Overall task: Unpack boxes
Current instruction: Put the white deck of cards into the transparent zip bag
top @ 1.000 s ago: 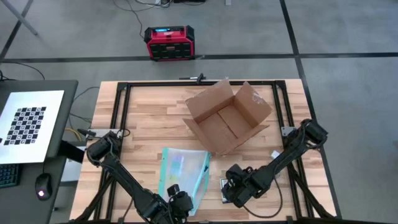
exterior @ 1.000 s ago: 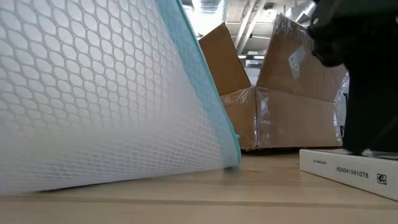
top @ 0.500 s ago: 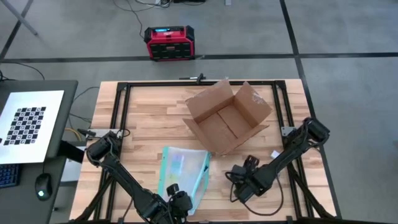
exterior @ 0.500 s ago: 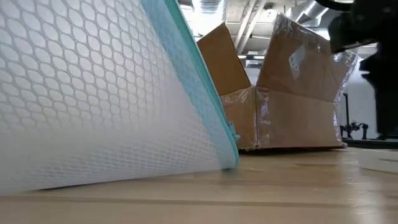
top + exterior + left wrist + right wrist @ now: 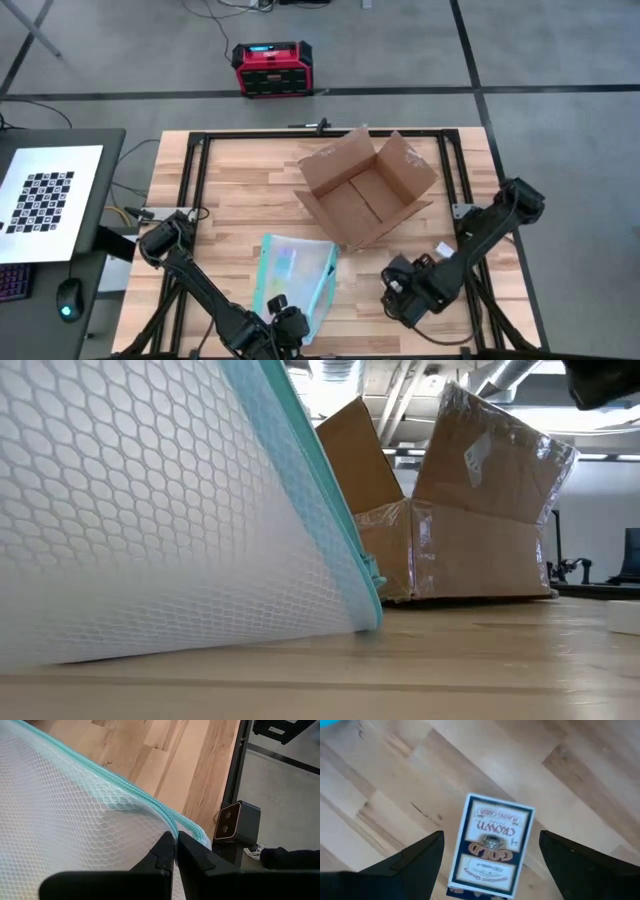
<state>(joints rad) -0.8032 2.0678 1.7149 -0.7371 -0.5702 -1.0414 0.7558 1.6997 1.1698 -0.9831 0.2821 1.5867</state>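
My left claw [image 5: 175,851] is pinching the teal edge of the mesh pouch [image 5: 295,275] at the lower middle of the frame. My right claw [image 5: 490,865] is hovering spread above a small card box [image 5: 492,845] on the counter [image 5: 230,190]. The cardboard box [image 5: 365,190] is sitting open at upper center.

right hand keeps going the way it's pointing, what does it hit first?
Most likely the small blue and white card box lying flat on the wooden table. It sits between the open right hand fingers in the wrist view, apparently below them; depth is unclear.
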